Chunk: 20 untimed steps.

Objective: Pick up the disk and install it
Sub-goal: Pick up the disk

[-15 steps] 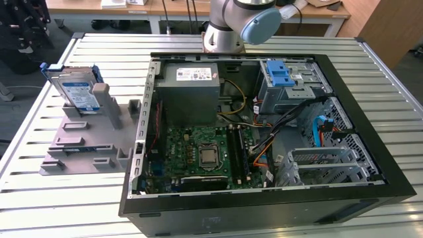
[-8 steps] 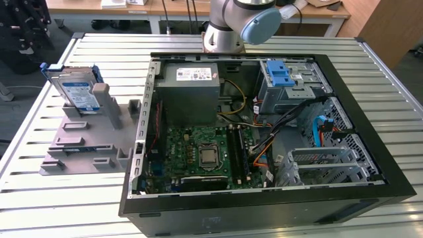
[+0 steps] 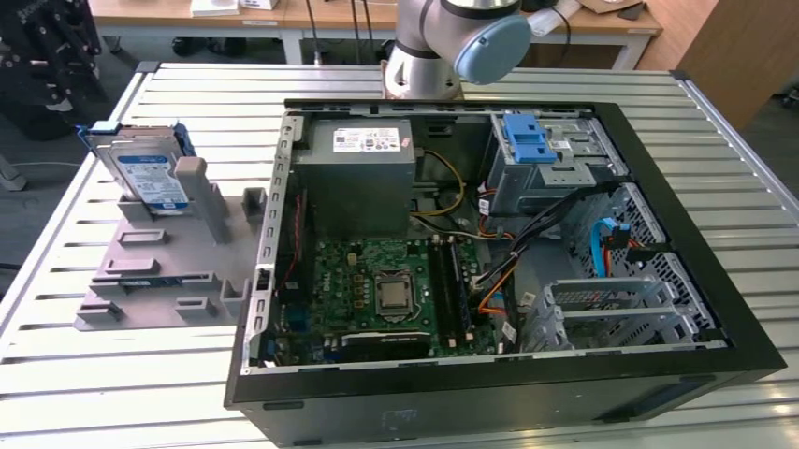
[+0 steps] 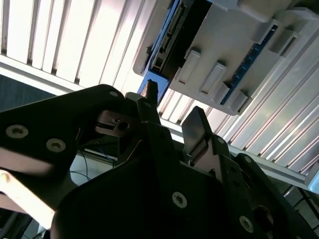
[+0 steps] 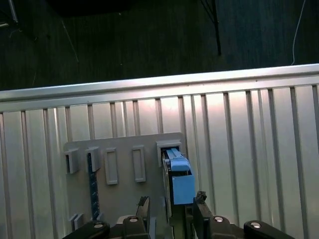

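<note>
Step as I read it: approach for the grab, disk not yet picked. To do it well I'd centre my pincer (image 5: 172, 201) over the narrow end of the disk (image 5: 179, 181) and come in square to its flat faces. I'd go deep enough that the fingertips (image 5: 199, 197) bear on the blue bracket's sides, not just its lip. In the first wrist view the disk looks closer to one tip than the other, so a small sideways trim seems worth it before closing. The disk stands on edge in a slot of the grey holder (image 5: 124, 149). My judgement is that any lift should run straight along that slot, since a skewed pull could bind on the slot walls or tip the holder. Pincer state: jaws apart, gripping nothing, with the gap a little wider than the disk is thick. The tips are still short of the blue end. Probably no contact yet, but from this angle I can't rule out one tip grazing the bracket. In the second wrist view the space between the tips shows nothing in it, and the disk and holder lie just beyond. Farther out, the holder sits on the slatted table (image 3: 75, 393), upper left of the exterior frame, outside the open PC case (image 3: 699, 309). The drive cage (image 3: 556, 173) with its light-blue latch is upper right inside that case, well apart from the disk.
</note>
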Tool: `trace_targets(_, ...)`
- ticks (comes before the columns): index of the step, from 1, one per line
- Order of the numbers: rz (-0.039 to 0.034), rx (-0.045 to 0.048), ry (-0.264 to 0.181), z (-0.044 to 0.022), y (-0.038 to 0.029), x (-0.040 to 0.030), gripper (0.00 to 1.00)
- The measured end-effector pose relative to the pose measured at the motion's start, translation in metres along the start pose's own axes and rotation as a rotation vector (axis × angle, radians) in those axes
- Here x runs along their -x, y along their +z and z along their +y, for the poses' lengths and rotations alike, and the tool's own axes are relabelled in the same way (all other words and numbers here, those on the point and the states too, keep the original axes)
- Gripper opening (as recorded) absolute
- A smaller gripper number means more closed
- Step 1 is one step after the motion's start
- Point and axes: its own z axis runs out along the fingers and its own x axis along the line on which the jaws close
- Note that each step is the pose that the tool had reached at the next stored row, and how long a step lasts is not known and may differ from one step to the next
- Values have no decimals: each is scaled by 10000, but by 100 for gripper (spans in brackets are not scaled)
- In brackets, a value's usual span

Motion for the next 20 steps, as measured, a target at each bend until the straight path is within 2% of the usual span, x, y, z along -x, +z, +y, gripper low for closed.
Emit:
trace_targets(4,32,52,2,6,52,51,47)
trace_targets(11,33,65,1,6,160,60,47)
trace_targets(20,35,68,2,13,242,73,47)
